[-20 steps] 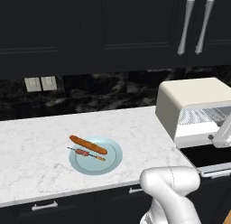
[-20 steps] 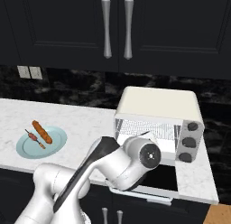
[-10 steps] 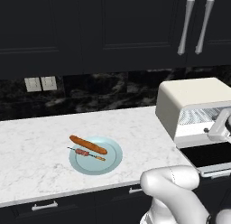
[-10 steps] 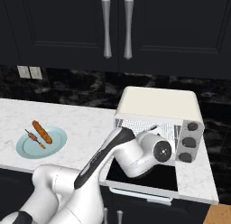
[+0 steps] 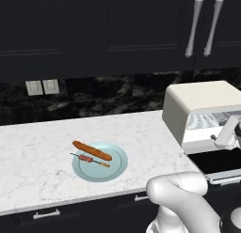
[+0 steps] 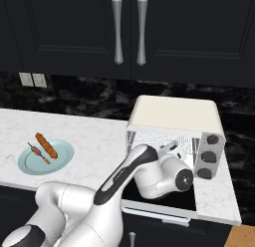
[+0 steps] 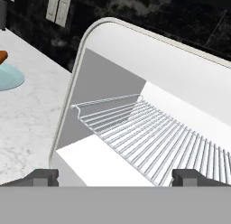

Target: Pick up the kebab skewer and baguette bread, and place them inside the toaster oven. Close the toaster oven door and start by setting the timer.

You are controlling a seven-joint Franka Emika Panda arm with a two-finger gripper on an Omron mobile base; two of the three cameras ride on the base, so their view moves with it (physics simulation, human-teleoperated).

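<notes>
The baguette bread [image 5: 92, 151] [image 6: 46, 145] and the thin kebab skewer [image 5: 92, 160] [image 6: 39, 153] lie side by side on a light blue plate [image 5: 115, 168] [image 6: 62, 159]. To the right stands the cream toaster oven [image 5: 202, 98] [image 6: 174, 114]. Its door [image 5: 221, 164] [image 6: 164, 203] is folded down flat. My gripper [image 5: 228, 133] [image 6: 172, 147] [image 7: 116, 179] hovers at the oven's mouth, open, with nothing between its fingers. It faces the wire rack [image 7: 144, 128], far from the plate.
Three knobs [image 6: 208, 156] run down the oven's right panel. White marble counter [image 5: 37, 152] stretches left of the oven. Dark upper cabinets with silver handles [image 6: 129, 32] hang above, and wall outlets [image 5: 42, 86] sit on the black backsplash.
The hand has shifted slightly at the oven opening and the wrist has turned. The plate, the bread and the skewer have stayed put. The jaws stay wide.
</notes>
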